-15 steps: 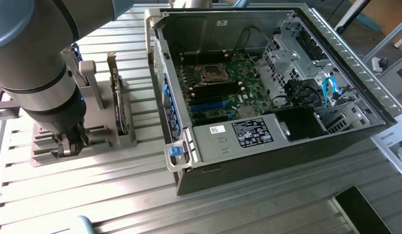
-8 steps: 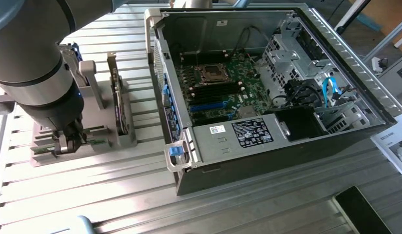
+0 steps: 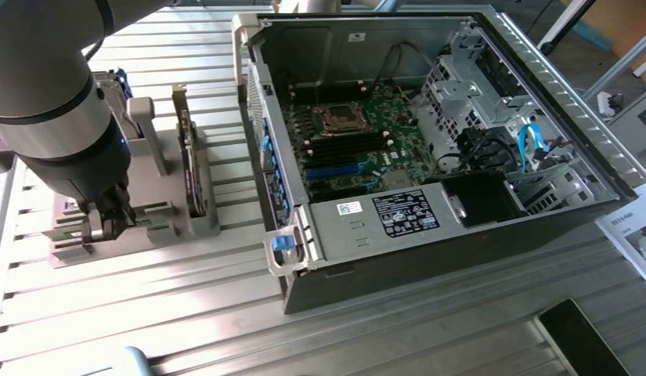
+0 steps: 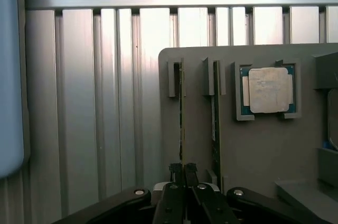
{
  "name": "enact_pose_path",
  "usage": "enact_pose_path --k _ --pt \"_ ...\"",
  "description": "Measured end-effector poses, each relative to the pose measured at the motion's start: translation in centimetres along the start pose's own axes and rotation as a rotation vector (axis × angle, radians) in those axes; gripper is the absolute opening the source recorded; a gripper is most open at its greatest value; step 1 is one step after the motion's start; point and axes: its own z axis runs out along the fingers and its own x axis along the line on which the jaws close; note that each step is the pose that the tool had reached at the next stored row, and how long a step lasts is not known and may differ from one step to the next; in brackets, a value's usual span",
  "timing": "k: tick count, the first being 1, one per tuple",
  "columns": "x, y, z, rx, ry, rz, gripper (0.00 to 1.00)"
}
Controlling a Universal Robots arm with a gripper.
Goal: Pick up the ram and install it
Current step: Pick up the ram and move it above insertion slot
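Note:
The ram (image 4: pixel 181 113) is a thin green stick seen edge-on, held just above its slot in the grey holder plate (image 4: pixel 253 150). My gripper (image 4: pixel 182 170) is shut on its middle, with one dark fingertip (image 4: pixel 175 169) pressed to each side. The stick has been lifted out of its slot. A second stick (image 4: pixel 215 123) stands in the neighbouring slot. In the exterior view my gripper (image 3: pixel 98 225) reaches down into the holder (image 3: pixel 160 223) at the exterior view's left, well apart from the open computer case (image 3: pixel 532 63) with its motherboard (image 3: pixel 349 145).
A processor chip (image 4: pixel 268 91) lies in a pocket of the holder. An expansion card (image 3: pixel 187 160) stands upright in the holder between my arm and the case. A black block (image 3: pixel 584 337) and a printed sheet (image 3: pixel 636 235) lie at the exterior view's right, on the ribbed metal table (image 3: pixel 145 313).

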Motion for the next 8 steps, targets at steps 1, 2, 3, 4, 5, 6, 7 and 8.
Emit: enact_pose_path --k 1,2,3,4,5,6,7,8 --pt "0.0 0.0 -0.2 0.0 0.0 0.0 0.12" --pt "0.0 0.0 -0.35 -0.0001 0.0001 0.0 0.12" --pt "0.0 0.0 -0.48 0.0 0.0 0.0 0.12" --pt "0.0 0.0 -0.62 -0.0001 0.0001 0.0 0.12" --pt "0.0 0.0 -0.81 0.0 0.0 0.0 0.12" --pt "0.0 0.0 -0.97 0.0 -0.0001 0.0 0.12" --pt "0.0 0.0 -1.13 0.0 0.0 0.0 0.12" --pt "0.0 0.0 -1.33 0.0 0.0 0.0 0.12"
